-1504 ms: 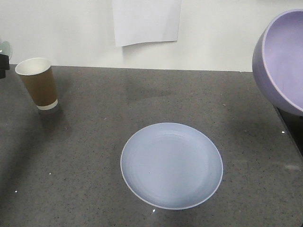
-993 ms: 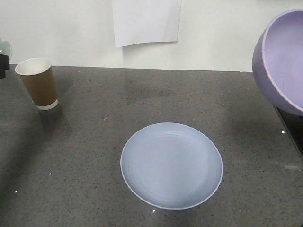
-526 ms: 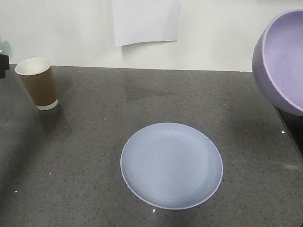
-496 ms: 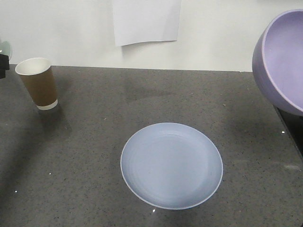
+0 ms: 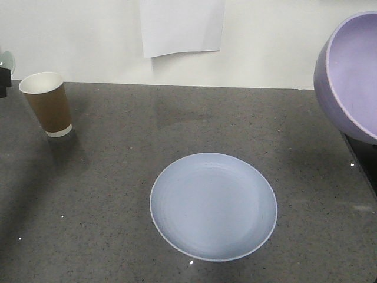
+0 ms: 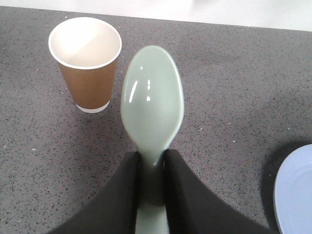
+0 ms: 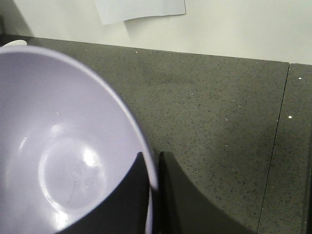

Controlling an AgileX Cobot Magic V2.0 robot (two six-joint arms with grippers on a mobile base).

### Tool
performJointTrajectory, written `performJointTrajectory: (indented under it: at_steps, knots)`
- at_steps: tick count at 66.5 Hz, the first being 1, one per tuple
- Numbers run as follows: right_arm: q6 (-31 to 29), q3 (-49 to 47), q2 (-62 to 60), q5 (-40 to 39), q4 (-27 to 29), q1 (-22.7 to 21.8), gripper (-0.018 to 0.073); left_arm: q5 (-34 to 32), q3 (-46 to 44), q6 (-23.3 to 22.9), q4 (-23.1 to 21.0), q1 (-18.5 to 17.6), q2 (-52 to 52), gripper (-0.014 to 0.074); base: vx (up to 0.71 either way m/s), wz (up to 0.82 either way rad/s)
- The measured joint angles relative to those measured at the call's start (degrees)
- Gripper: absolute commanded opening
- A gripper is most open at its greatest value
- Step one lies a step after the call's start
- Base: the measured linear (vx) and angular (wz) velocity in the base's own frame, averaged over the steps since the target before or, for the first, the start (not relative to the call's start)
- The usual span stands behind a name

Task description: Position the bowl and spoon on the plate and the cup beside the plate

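Observation:
The pale blue plate lies flat in the middle of the dark table. The brown paper cup stands upright at the far left, also seen close in the left wrist view. My left gripper is shut on the handle of the mint-green spoon, held above the table just right of the cup. A sliver of the spoon shows at the left edge of the front view. My right gripper is shut on the rim of the lavender bowl, which hangs tilted at the right edge.
A white paper sheet hangs on the wall behind the table. A seam runs down the tabletop on the right. The plate's edge shows at the lower right of the left wrist view.

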Motion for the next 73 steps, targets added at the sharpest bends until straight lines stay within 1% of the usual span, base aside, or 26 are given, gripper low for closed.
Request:
performJointTrajectory:
  at_steps: [73]
  knots:
    - [0.0,0.0,0.0,0.05,0.0,0.0,-0.0004,0.0,0.0,0.0,0.0,0.0,0.0,-0.0006,0.0,0.0]
